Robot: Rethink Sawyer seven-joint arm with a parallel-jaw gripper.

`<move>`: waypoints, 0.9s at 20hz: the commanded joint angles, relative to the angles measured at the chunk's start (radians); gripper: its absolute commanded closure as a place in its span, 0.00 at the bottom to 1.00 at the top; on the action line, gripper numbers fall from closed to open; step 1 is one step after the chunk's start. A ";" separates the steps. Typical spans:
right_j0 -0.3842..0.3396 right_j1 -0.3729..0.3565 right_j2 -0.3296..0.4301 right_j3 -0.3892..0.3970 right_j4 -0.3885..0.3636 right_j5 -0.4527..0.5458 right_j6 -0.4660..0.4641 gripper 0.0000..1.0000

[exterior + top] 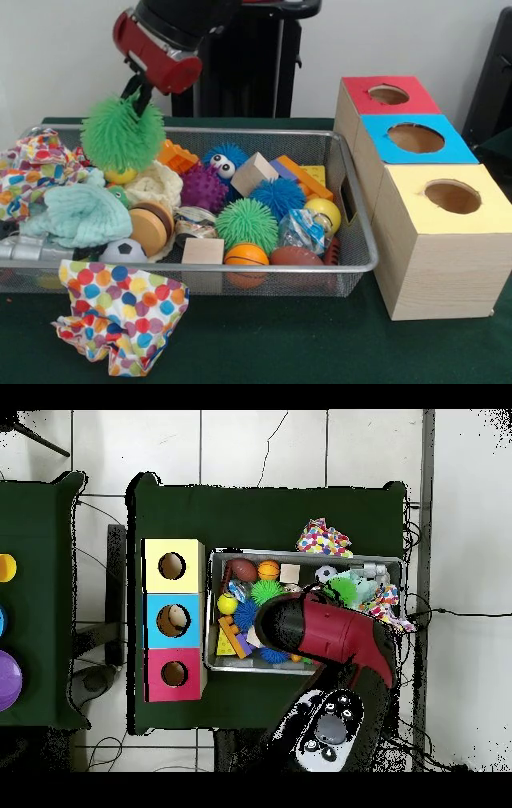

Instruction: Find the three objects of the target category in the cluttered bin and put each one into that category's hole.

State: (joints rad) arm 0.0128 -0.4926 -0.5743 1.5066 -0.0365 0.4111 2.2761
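A green-covered table (270, 514) is seen from above, with a silver wire bin (212, 614) set on it. Much of the bin is covered by the red and black arm (330, 634), which is stretched over it from the bottom edge. Just beside the bin, three boxes are lined up touching one another: a yellow-topped box (172, 565), a blue-topped box (173, 620) and a red-topped box (173, 674), each cut with a round hole. A spotted cloth (324, 539) is draped at the bin's far rim. A second green table (40, 599) is seen at the left.
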 commanded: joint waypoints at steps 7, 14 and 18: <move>-0.116 0.149 0.128 0.016 -0.043 -0.111 0.038 1.00; -0.140 0.180 0.150 0.075 -0.030 -0.121 0.061 1.00; -0.151 0.210 0.161 0.088 -0.024 -0.144 0.074 1.00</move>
State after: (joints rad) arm -0.1166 -0.3448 -0.5646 1.5308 -0.0369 0.3247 2.2761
